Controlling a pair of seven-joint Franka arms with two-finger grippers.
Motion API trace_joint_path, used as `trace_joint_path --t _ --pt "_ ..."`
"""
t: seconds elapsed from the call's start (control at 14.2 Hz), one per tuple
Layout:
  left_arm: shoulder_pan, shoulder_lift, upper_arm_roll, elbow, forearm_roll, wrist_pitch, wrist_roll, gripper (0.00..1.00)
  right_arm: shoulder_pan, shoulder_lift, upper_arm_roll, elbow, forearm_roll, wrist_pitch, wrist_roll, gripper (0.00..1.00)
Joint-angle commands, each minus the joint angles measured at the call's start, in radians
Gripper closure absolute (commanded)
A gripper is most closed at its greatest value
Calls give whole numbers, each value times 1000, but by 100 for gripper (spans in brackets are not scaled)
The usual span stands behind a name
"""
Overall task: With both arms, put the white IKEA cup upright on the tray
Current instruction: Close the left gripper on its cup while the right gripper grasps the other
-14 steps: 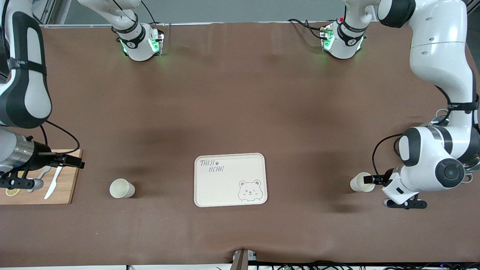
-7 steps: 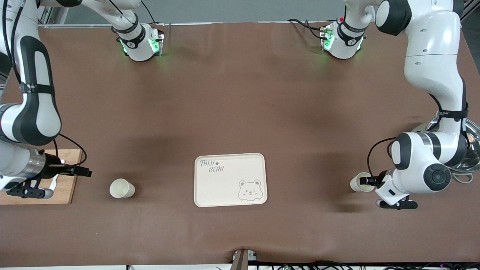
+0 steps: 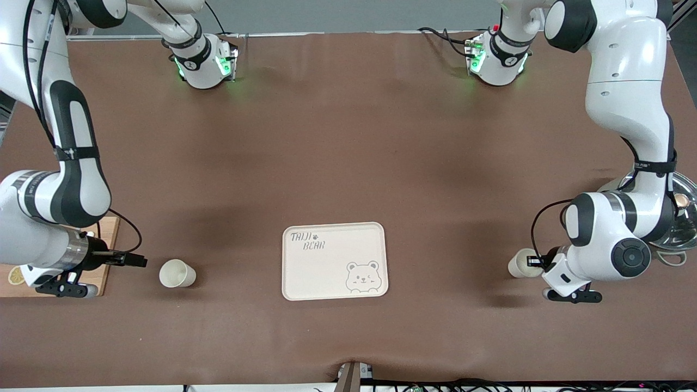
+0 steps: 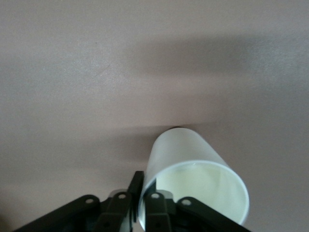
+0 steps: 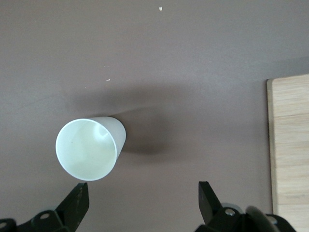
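The cream bear tray (image 3: 334, 260) lies mid-table, with nothing on it. One white cup (image 3: 177, 273) stands upright toward the right arm's end. My right gripper (image 3: 136, 260) is open beside it, between it and the wooden board. In the right wrist view this cup (image 5: 89, 147) sits just off one open finger (image 5: 77, 203), outside the gap of the gripper (image 5: 142, 200). A second white cup (image 3: 520, 264) is toward the left arm's end. My left gripper (image 3: 535, 262) is shut on its rim. In the left wrist view the gripper (image 4: 143, 193) pinches the cup (image 4: 193, 174) wall, one finger outside and one inside.
A wooden cutting board (image 3: 106, 269) with a lemon slice (image 3: 15, 276) lies under the right arm, and its edge shows in the right wrist view (image 5: 289, 145). A metal pot (image 3: 680, 218) stands by the left arm's elbow. Brown cloth covers the table.
My right gripper has moved off the cutting board toward the nearby cup, staying open. My left gripper has shifted slightly toward the tray with the cup's rim in it.
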Motion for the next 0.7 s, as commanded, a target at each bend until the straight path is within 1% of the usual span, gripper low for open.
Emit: trace_joint_path --t 0.0,0.14,0.35,0.49,0.63 --pt "6 -15 -3 -10 11 4 9 100 8 35 3 31 21 33 11 0" --pt "4 -16 -3 -8 11 4 9 100 8 48 3 31 18 37 11 0" --pt "-2 -49 -13 -1 8 -1 4 100 15 75 3 30 16 44 8 0" --pt "3 -63 -54 2 6 -10 -6 100 23 98 3 30 18 61 8 0" --pt "-2 -76 -66 6 -32 -13 -22 100 31 101 3 28 19 86 8 0"
